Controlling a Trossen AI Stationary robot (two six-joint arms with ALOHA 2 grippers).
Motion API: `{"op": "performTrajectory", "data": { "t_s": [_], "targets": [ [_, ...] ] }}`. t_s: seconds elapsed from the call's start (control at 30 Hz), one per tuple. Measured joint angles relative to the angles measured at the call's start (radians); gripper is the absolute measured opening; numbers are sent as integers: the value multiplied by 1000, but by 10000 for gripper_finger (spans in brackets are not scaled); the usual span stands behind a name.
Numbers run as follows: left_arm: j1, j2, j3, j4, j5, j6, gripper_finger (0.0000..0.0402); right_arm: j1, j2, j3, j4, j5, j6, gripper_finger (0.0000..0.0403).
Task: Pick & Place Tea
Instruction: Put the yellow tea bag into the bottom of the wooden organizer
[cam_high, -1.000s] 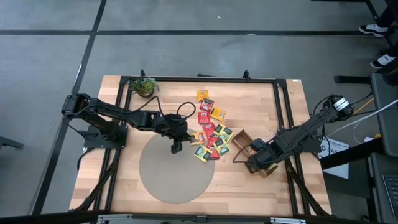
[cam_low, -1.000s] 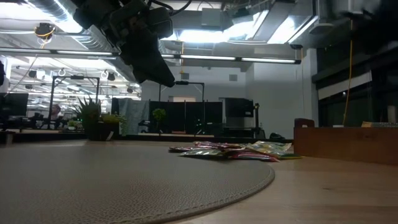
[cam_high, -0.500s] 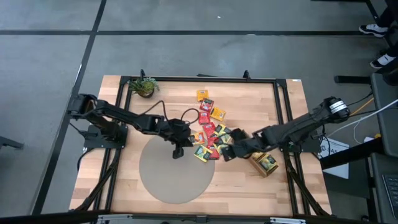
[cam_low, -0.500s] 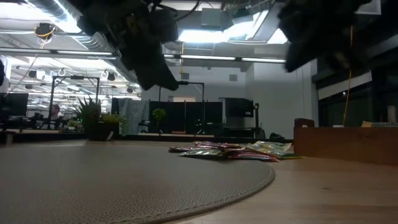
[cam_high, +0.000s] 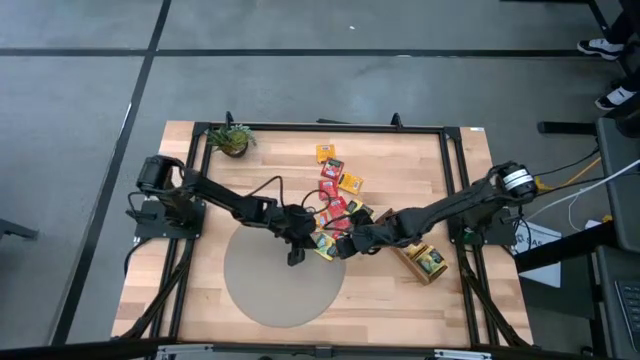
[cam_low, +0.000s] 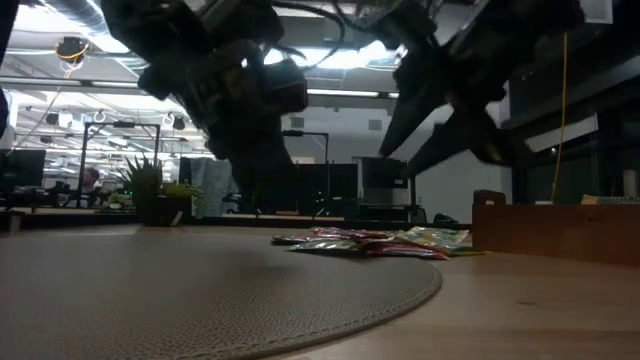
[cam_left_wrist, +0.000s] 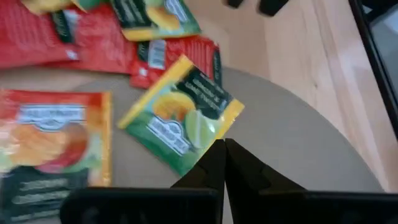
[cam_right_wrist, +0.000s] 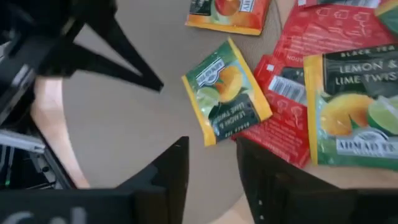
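Note:
The tea, small red, orange and green-yellow sachets (cam_high: 335, 215), lies loose on the table's middle, partly on the round grey mat (cam_high: 270, 290). One green-yellow sachet (cam_left_wrist: 180, 121) (cam_right_wrist: 227, 99) rests flat on the mat's edge. My left gripper (cam_high: 293, 257) (cam_left_wrist: 224, 148) is shut, its tips close beside that sachet's near edge. I cannot tell whether it touches. My right gripper (cam_high: 339, 246) (cam_right_wrist: 211, 160) stands open above the same sachet from the other side, with nothing between its fingers.
The brown wooden tray (cam_high: 408, 260) lies at the right under my right arm, with a green-yellow sachet (cam_high: 432, 263) in it. A small potted plant (cam_high: 232, 140) stands at the far left. A dark metal frame (cam_high: 320, 128) runs round the table. The two grippers are close together.
My right gripper has swung from over the tray toward the table's left, tipping downward, and now hangs over the tea pile; a sachet shows in the tray where it was. My left gripper has sunk and moved toward the near edge, closer to the green-yellow sachet.

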Motion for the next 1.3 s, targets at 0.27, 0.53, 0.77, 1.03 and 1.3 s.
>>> {"op": "performTrajectory", "data": {
  "t_s": [0.27, 0.53, 0.77, 1.03, 1.3],
  "targets": [
    [-2, 109, -2, 31, -2, -57, 1, -24, 61, 0, 37, 0, 3, 167],
    [-3, 140, -5, 34, -5, -96, 1, -27, 65, -1, 15, 0, 4, 167],
    [-3, 142, -6, 36, -9, -94, 1, -27, 65, -43, 19, -7, 39, 168],
    [-3, 143, -7, 35, -13, -93, 1, -29, 78, -69, 72, -24, 55, 168],
    [-3, 143, -8, 39, -12, -101, 1, -44, 180, -67, 239, -69, 48, 158]
  ]
}}
